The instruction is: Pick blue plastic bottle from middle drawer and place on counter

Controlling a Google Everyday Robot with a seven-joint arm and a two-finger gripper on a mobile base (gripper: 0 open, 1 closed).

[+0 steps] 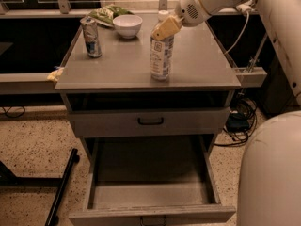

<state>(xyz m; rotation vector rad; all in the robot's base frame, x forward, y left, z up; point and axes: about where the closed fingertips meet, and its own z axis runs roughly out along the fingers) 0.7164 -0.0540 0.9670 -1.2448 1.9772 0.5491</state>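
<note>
Blue plastic bottle [161, 58], likely light and tippy, upright on the surface [117, 69]; end effector [165, 28] at its neck, probably the firmest hold, grip indiscernible.

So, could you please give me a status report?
Gripper at top of slim translucent plastic bottle. Bottle upright on grey counter. Deep grey drawer open. Silver can, white bowl apart.
</note>
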